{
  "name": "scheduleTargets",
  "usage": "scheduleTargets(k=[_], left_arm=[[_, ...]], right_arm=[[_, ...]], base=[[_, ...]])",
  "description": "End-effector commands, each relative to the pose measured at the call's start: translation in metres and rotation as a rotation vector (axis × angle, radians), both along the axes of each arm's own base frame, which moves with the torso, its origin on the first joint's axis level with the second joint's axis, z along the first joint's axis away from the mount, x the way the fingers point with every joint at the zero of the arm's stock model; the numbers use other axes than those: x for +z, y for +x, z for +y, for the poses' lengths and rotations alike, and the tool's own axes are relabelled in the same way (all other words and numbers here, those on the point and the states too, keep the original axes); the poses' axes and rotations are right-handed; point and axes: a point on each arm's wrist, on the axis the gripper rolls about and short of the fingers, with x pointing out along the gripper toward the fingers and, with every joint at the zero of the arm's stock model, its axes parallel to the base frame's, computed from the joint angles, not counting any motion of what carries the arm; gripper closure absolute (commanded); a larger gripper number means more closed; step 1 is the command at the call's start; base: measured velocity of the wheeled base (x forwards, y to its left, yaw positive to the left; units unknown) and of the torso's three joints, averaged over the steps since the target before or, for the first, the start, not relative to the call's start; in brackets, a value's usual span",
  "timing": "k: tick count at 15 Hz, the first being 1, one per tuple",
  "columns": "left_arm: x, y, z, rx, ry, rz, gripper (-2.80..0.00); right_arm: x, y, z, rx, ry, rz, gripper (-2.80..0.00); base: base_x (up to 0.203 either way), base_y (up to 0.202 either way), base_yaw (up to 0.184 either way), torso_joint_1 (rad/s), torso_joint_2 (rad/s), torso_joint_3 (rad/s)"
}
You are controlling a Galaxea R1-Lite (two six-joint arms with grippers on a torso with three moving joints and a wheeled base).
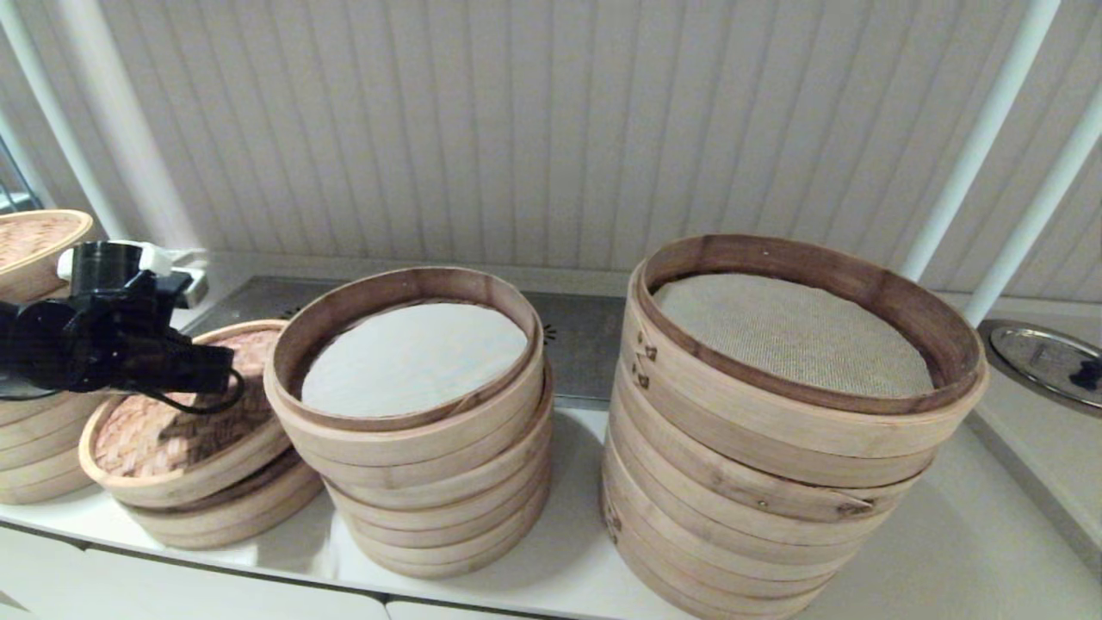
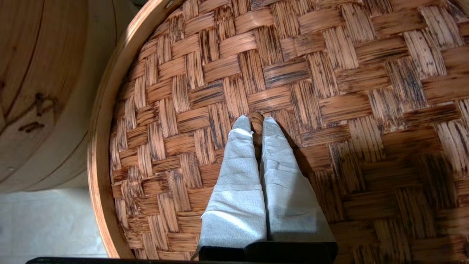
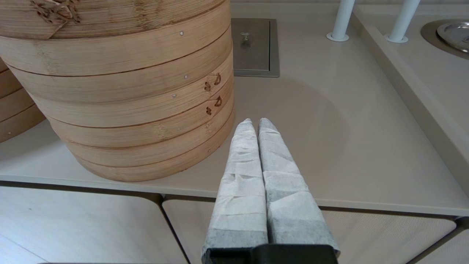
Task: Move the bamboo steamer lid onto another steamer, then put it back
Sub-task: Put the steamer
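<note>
My left gripper [image 2: 256, 123] is clenched on the small centre loop handle [image 2: 256, 120] of the bamboo steamer lid [image 1: 185, 413], its two white-wrapped fingers [image 2: 238, 176] pinched around the little bamboo loop, as my left wrist view shows. The lid is round and shallow, with a pinkish-brown basket-weave top of flat streaked strips and a smooth pale bamboo band around the rim. It sits tilted on a low steamer [image 1: 228, 508] near the counter's [image 1: 947, 551] front left corner, its rim just beside the neighbouring stack. That neighbour is the other steamer [image 1: 413, 413], a medium-width stack of pale bamboo tiers with a dark brown inner rim and a smooth white round liner [image 1: 415, 357]; it stands uncovered near the front edge, left of centre. The left arm reaches in from the left edge of my head view, its black wrist held over the lid. To the right stands a wider stack [image 1: 775, 430] with a beige mesh liner [image 1: 792, 331]. My right gripper [image 3: 255, 123] hangs in front of the counter's front edge beside that wide stack, wrapped fingers pressed together and grasping nothing.
</note>
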Motion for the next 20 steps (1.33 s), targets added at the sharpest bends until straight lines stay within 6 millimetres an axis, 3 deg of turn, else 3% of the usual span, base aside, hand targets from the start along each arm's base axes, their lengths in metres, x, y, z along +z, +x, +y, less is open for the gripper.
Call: scheduleTargets(k=[1,8,20], left_arm=[[0.0,0.0,-0.002,-0.011,0.011,-0.001,0.0],[-0.007,0.0,-0.016,-0.041,0.048,0.039,0.0],[-0.026,-0.003,-0.014,-0.033,0.027,0.093,0.0]], right_arm=[[-0.001,0.0,0.0,0.0,0.0,0.002,0.0],[0.0,0.0,0.0,0.001,0.0,0.001,0.0],[-0.001,0.0,0.0,0.0,0.0,0.002,0.0]], base=[[0.0,0.0,0.0,0.0,0.0,0.0],[0.0,0.0,0.0,0.0,0.0,0.0],[0.0,0.0,0.0,0.0,0.0,0.0]])
